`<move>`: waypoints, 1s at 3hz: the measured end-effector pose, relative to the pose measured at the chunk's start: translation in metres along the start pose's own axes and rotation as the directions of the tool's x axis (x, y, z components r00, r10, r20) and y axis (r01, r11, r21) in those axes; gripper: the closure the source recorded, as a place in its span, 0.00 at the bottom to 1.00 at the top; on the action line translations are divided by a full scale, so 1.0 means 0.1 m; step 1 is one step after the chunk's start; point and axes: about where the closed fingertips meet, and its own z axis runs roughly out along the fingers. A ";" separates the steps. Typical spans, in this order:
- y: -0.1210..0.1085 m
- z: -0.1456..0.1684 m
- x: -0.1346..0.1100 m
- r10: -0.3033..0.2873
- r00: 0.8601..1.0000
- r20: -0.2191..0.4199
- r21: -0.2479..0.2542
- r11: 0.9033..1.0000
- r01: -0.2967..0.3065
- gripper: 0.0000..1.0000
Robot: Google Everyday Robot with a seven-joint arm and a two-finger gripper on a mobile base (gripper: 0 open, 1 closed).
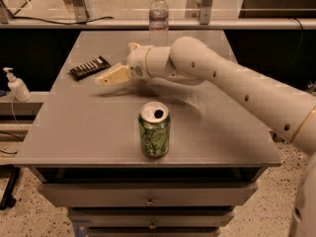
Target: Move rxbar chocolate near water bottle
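The rxbar chocolate, a flat black wrapper with pale stripes, lies on the grey table at its left side. The water bottle, clear with a white cap, stands upright at the table's far edge. My gripper hangs just above the table, a little right of the bar's near end and apart from it, with its cream fingers pointing left toward the bar. It holds nothing. The white arm reaches in from the right.
An open green soda can stands near the table's front edge. A small white pump bottle stands on a lower surface to the left. Drawers sit under the tabletop. A rail and posts run behind the table.
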 end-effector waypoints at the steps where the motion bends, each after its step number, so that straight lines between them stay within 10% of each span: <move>1: 0.09 0.35 -0.11 0.006 1.000 0.013 -0.031 1.000 -0.005 0.00; 3: 0.17 0.81 -0.04 0.028 1.000 -0.013 -0.056 0.998 -0.029 0.00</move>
